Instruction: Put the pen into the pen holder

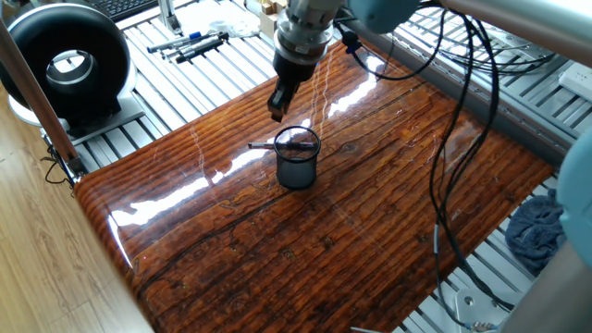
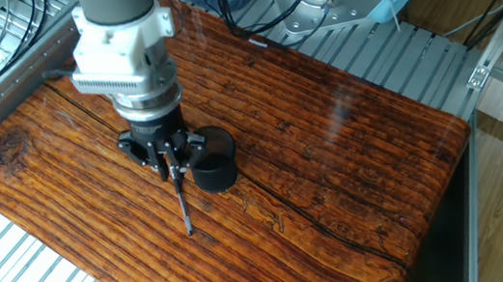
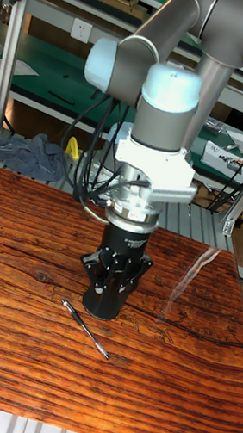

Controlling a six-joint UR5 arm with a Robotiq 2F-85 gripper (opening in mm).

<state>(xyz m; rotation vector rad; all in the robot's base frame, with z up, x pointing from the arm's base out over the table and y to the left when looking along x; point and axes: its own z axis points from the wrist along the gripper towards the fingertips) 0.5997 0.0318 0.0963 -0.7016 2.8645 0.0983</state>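
The thin black pen (image 1: 262, 146) lies flat on the wooden table, its end by the left side of the pen holder (image 1: 298, 163), a small dark mesh cup standing upright. In the other fixed view the pen (image 2: 183, 208) stretches from the cup (image 2: 216, 167) toward the table's near edge. My gripper (image 1: 276, 102) hangs in the air above and just behind the cup, fingers partly open, holding nothing. In the tall view the gripper (image 3: 116, 278) covers most of the cup (image 3: 94, 305), and the pen (image 3: 84, 328) lies in front of it.
A big black round fan (image 1: 65, 60) stands off the table's left corner. Several markers (image 1: 194, 43) lie on the slatted surface behind. Loose cables (image 1: 444, 194) hang over the table's right side, and a grey cloth (image 1: 541, 231) lies beyond it.
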